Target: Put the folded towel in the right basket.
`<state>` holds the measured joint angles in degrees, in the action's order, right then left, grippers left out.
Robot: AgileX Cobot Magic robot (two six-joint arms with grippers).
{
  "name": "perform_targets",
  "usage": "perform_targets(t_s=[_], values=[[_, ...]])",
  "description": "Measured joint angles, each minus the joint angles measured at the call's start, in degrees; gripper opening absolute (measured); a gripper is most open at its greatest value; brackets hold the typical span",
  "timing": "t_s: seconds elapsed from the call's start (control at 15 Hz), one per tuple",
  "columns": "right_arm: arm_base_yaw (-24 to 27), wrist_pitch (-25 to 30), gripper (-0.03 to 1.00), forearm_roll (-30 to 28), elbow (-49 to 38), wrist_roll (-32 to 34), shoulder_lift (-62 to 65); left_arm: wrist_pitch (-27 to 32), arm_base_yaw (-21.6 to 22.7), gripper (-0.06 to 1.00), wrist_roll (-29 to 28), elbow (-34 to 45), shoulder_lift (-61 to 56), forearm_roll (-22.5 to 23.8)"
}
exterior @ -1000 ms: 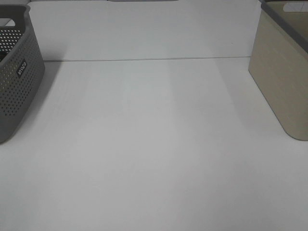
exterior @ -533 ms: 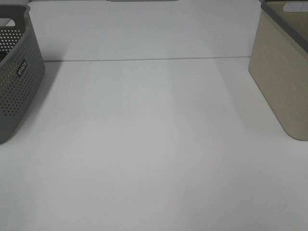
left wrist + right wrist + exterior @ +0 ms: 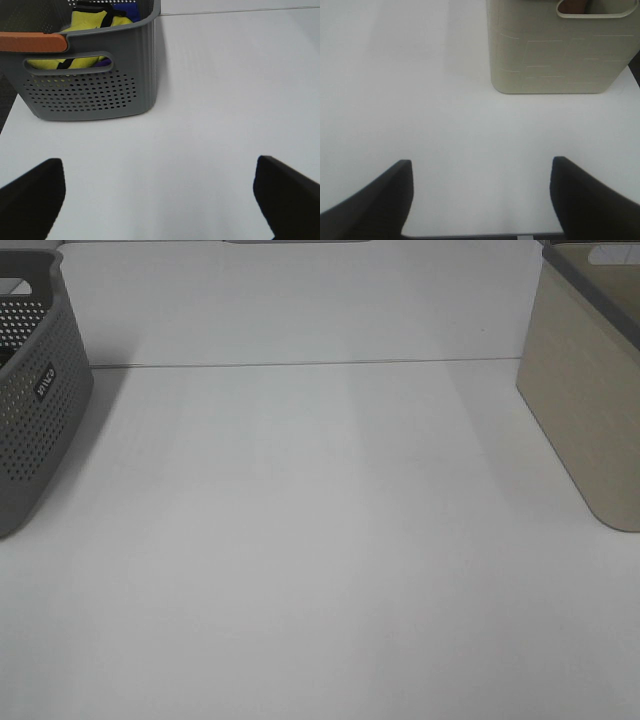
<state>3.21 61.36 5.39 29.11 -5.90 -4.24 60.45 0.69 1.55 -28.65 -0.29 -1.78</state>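
Grey perforated basket [image 3: 35, 400] sits at the counter's far-left corner, beige solid-wall basket [image 3: 590, 390] at the far-right corner, so the whole middle of the white counter [image 3: 320, 540] is open between them. Neither arm shows in the high view.

Left claw [image 3: 160, 195]: jaws wide apart, nothing between them, hovering over bare counter and facing the grey basket [image 3: 95, 70]. Inside that basket is a yellow cloth [image 3: 92, 30] with something blue behind it and dark straps across it. Probably the towel or part of the pile; can't confirm it's folded. No towel lies on the counter itself, so the source is most likely that left basket.

Right claw [image 3: 480, 195]: also spread apart and empty, pointed at the beige basket [image 3: 560, 47], near it but not touching.

My read: pick not started. Open stance on both sides suits a grab from the left basket, then drop into the beige one. Risk: straps tangling with the cloth on lift-out.
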Motion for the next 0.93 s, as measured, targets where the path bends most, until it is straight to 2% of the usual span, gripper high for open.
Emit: perform_targets(t_s=[0.53, 0.93], values=[[-0.11, -0.06, 0.72, 0.0, 0.0, 0.0, 1.09, 0.0, 0.0, 0.97, 0.0, 0.0, 0.0, 0.0], [-2.01, -0.29, 0.72, 0.17, -0.17, 0.0, 4.64, 0.0, 0.0, 0.97, 0.0, 0.0, 0.0, 0.0]])
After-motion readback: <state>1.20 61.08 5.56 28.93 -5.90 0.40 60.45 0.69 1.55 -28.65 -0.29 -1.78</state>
